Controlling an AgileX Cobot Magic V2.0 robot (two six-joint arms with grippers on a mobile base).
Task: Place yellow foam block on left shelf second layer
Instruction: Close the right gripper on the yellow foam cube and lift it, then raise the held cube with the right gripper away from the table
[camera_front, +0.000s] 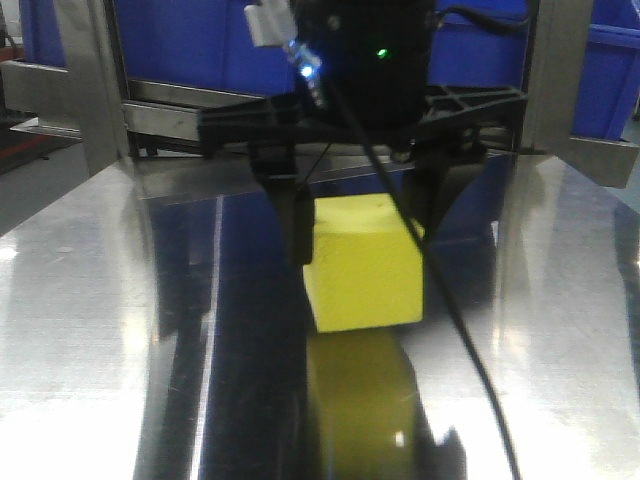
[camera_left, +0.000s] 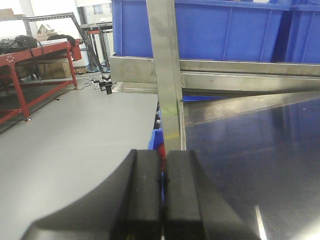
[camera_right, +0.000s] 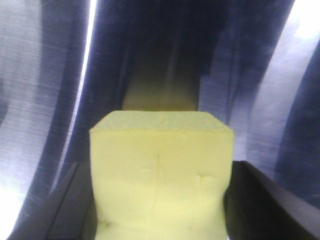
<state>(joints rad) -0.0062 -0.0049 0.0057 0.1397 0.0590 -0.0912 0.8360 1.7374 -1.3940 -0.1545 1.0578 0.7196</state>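
Observation:
The yellow foam block (camera_front: 365, 265) sits between the black fingers of my right gripper (camera_front: 365, 235), low over the shiny metal shelf plate (camera_front: 100, 300), with its yellow reflection right beneath it. I cannot tell whether its underside touches the plate. In the right wrist view the block (camera_right: 161, 170) fills the middle, its sides pinched in by the fingers (camera_right: 252, 192) of the right gripper (camera_right: 161, 205), which is shut on it. My left gripper (camera_left: 164, 156) is shut with nothing in it, just in front of an upright steel shelf post (camera_left: 167, 75).
Blue plastic bins (camera_left: 225, 30) stand on the shelf level behind, over a steel crossbar (camera_left: 240, 80). Steel uprights (camera_front: 85, 80) flank the plate in the front view. A cable (camera_front: 450, 320) hangs in front of the block. A red rack (camera_left: 30, 65) stands across the grey floor.

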